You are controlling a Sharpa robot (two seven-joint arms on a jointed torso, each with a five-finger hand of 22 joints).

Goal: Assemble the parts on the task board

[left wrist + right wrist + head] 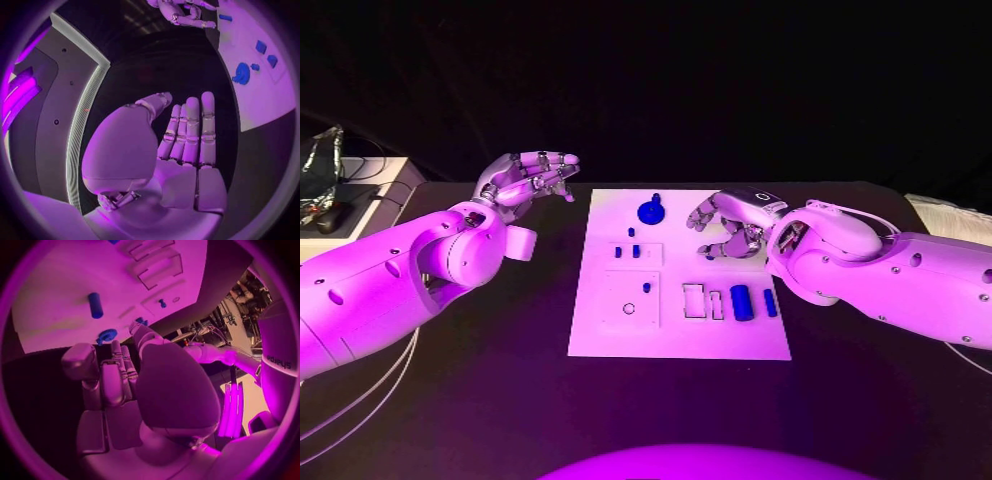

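Observation:
The white task board [678, 330] lies in the middle of the black table. A round blue part [651, 211] stands near its far edge, with small blue pegs [627, 251] just in front of it. A blue cylinder [741, 302] and a narrow blue piece [770, 302] lie at its right side. My right hand [733, 225] hovers over the board's far right, fingers curved downward, with nothing in its palm [115, 405]. A small blue piece [711, 254] lies by its fingertips. My left hand [531, 178] is raised left of the board, holding nothing, fingers straight [190, 130].
The board has a square plate with a hole [632, 300] and rectangular slots [695, 300] near its middle. A white box [358, 190] with clutter stands at the table's far left. Thin cables [358, 400] run along the left front.

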